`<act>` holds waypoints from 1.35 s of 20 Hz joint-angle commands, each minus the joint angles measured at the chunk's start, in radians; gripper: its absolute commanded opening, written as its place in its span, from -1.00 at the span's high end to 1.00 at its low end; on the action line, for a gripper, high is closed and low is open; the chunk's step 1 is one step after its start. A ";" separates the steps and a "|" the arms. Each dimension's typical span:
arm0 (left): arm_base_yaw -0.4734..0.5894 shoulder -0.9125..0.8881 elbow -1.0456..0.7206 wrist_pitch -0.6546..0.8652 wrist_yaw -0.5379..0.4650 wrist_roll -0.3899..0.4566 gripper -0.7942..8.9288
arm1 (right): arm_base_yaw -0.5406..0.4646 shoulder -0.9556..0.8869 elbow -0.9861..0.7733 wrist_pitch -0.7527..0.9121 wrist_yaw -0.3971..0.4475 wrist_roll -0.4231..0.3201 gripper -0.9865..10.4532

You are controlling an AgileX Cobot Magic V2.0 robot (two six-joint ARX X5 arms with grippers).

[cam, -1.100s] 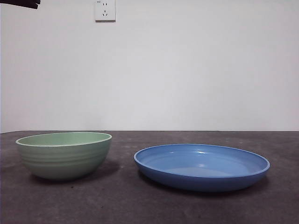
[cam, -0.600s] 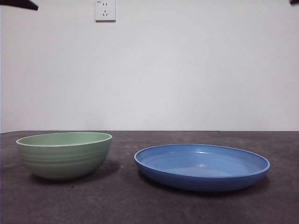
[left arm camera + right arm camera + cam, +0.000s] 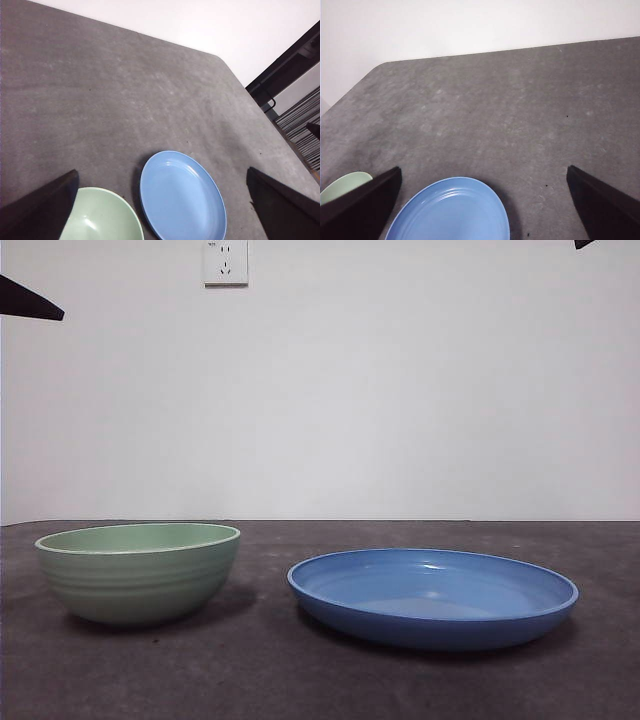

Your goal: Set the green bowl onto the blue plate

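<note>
Green bowl (image 3: 138, 572) upright on the dark grey desk (image 3: 300, 680) — empty, just beside the blue plate (image 3: 432, 597), a narrow gap between them, not touching. Plate lies flat, nothing on it. Left gripper (image 3: 165, 210) high above both dishes, jaws spread wide, holding nothing. Right gripper (image 3: 485, 210) also aloft — over the plate's side, jaws wide, empty. White wall socket (image 3: 225, 261) behind.

Dark grey table (image 3: 300, 680), two items on it.
Bowl (image 3: 138, 572) and plate (image 3: 432, 597) upright, side by side, apart.
</note>
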 commanded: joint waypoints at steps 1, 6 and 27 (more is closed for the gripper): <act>-0.002 0.019 0.017 0.007 0.004 0.037 -0.45 | 0.004 0.006 0.017 0.006 0.000 -0.010 -0.22; -0.002 0.063 0.017 -0.060 -0.109 0.072 -0.45 | 0.005 0.006 0.017 0.004 0.000 -0.005 -0.22; -0.049 0.534 0.017 -0.214 -0.231 0.094 -0.36 | 0.010 0.009 0.017 -0.013 -0.011 -0.004 -0.22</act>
